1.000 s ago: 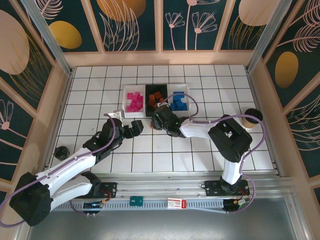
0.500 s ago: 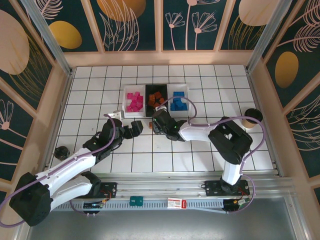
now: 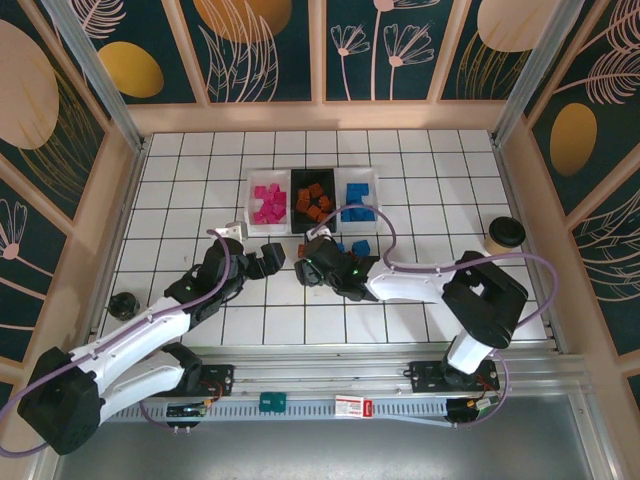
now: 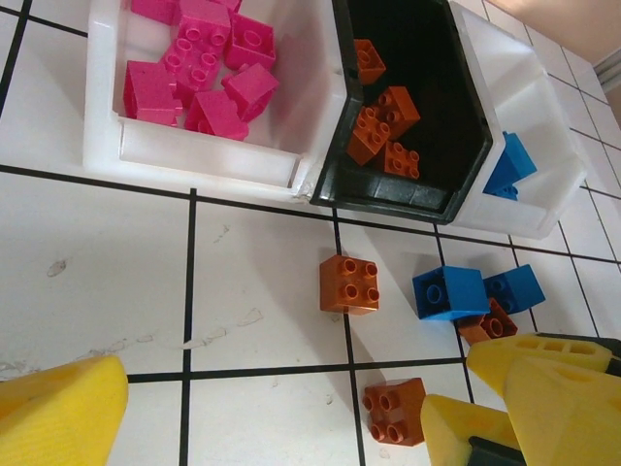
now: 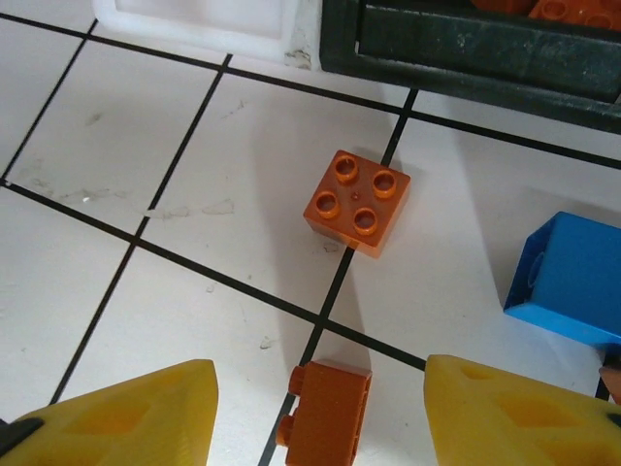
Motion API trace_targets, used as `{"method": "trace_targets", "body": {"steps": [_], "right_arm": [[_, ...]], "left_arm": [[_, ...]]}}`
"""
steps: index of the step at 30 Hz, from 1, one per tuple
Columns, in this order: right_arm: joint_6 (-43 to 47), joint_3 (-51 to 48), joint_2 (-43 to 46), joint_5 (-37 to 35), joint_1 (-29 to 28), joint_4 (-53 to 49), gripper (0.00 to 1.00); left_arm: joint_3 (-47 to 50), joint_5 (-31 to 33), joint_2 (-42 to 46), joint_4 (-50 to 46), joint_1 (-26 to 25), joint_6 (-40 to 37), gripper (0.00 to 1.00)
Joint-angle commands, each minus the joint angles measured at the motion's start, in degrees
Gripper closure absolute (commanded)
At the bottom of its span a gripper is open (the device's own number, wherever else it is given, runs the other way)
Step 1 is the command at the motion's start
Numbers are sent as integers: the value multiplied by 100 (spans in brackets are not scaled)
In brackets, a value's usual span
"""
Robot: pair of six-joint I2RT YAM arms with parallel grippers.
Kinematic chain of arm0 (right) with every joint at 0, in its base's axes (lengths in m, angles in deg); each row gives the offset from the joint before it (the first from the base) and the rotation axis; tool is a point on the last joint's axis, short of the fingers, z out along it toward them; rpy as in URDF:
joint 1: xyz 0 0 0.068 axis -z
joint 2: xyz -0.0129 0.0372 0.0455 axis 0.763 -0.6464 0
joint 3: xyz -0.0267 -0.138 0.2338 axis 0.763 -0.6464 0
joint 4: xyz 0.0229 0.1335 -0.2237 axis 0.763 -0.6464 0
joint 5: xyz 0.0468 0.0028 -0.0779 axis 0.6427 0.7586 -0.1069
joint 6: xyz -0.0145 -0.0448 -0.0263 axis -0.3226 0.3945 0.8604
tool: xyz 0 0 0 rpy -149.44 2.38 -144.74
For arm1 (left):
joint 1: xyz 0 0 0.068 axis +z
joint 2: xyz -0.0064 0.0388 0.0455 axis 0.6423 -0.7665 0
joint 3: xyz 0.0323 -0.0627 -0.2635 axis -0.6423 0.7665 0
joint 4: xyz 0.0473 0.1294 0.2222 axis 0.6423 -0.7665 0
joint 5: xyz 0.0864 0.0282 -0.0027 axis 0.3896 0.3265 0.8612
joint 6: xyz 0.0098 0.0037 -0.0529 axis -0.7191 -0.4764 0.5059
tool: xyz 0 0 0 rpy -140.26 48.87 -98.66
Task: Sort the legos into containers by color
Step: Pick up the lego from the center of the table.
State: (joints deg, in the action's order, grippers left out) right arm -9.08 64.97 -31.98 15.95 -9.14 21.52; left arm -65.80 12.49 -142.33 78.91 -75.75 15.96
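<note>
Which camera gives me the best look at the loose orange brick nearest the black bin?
Right wrist: the orange brick sits near centre, studs up, large and sharp. Left wrist shows it whole but smaller, at an angle; top external shows barely a speck.

Heaped by color in three side-by-side containers [image 4: 209, 167], pink in white, orange in black, blue in white, with loose orange and blue legos [image 4: 350, 283] scattered just in front.

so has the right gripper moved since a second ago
Yes. The right gripper has drawn back from the black bin, down the top view.
</note>
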Motion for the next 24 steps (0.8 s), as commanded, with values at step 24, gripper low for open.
{"method": "trace_targets", "body": {"steps": [24], "right_arm": [[309, 123, 158, 472, 476, 551, 79]], "left_arm": [[-33, 214, 205, -261, -14, -56, 1]]}}
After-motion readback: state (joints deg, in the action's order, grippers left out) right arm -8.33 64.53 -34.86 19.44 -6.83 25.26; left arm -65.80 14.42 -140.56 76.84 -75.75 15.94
